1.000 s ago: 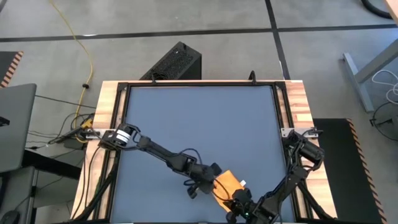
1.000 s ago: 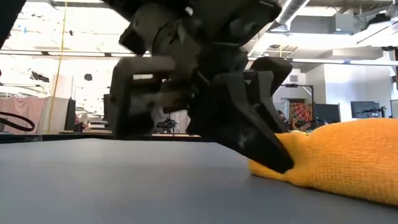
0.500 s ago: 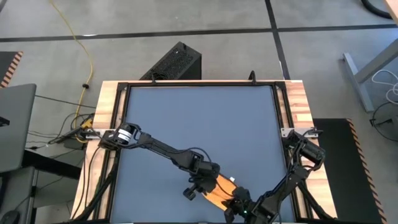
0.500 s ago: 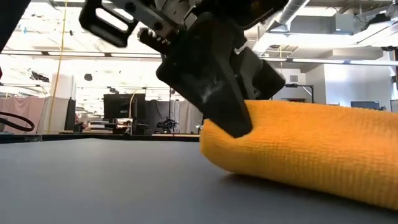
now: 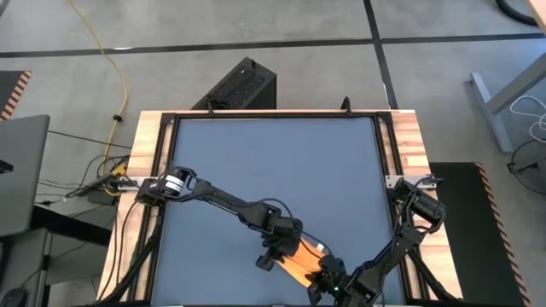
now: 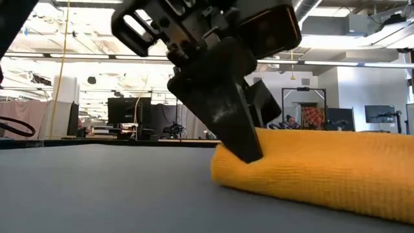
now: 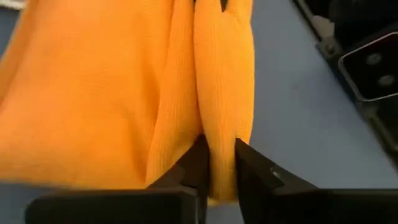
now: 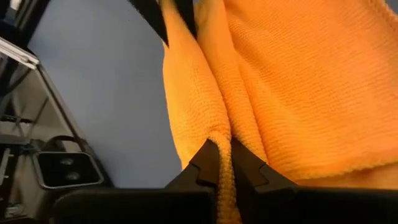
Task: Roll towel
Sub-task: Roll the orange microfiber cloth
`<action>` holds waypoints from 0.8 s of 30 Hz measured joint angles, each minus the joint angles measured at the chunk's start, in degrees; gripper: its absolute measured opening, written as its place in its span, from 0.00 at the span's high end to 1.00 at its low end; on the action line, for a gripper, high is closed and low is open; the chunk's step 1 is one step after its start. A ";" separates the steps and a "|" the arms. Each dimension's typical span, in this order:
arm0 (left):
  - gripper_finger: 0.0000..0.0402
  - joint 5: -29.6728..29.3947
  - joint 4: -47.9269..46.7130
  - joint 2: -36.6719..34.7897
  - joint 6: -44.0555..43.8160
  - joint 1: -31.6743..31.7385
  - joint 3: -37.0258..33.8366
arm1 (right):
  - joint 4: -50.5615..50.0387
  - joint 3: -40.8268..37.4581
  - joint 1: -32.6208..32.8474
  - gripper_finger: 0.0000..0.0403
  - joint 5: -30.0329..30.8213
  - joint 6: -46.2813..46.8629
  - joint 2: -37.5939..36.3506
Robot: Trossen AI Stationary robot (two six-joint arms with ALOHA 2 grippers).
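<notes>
The yellow-orange towel (image 5: 300, 258) lies as a thick roll (image 6: 323, 168) on the dark blue tabletop, close to the near edge and right of the middle. My left gripper (image 7: 219, 171) is shut on the roll's left end, and shows in the high view (image 5: 280, 254) too. My right gripper (image 8: 222, 163) is shut on the opposite end, nearer the table's front (image 5: 326, 276). Both arms hide parts of the cloth from above. My left gripper pinches a thick rolled fold (image 7: 217, 146) at the towel's left end between its two fingers. One finger (image 6: 226, 123) slants down onto that end from the far left. The roll lies on the table, level. My right gripper pinches the same rolled fold at its other end (image 8: 217, 140) between its two fingers. It slants down from the table's near right side and the fingers point along the fold. The cloth beside them spreads flat on the table.
The tabletop (image 5: 273, 162) stretches bare toward the far and left sides. Wooden rails (image 5: 145, 145) with black frames border it left and right. The table's near edge runs just in front of the right gripper.
My left gripper has turned about its wrist and tipped steeper, staying at the towel's left end. The towel has been rolled over there: from a thick, rounded lump it has become a thick round roll, and from above it shows as a narrower strip. My right gripper has held its place.
</notes>
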 joint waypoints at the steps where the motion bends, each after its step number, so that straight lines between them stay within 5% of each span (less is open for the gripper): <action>1: 0.85 -0.25 -0.50 -0.45 1.07 0.31 -0.02 | -0.86 0.00 0.02 0.92 0.30 0.00 0.00; 8: 0.74 -0.50 -7.81 -2.75 3.79 2.19 -0.40 | -3.48 -0.92 0.30 0.92 -0.01 1.53 -0.14; 16: 0.76 6.32 -8.01 -8.57 6.60 3.39 -3.54 | -1.21 -3.43 0.23 0.92 0.03 4.30 -0.17; 21: 0.82 6.59 14.49 -13.90 6.13 -1.54 -10.50 | -1.31 -3.47 0.19 0.92 0.23 3.90 -0.13; 24: 0.85 0.13 29.64 -14.13 5.70 -5.67 -14.34 | -1.33 -3.48 0.17 0.92 0.30 3.87 -0.09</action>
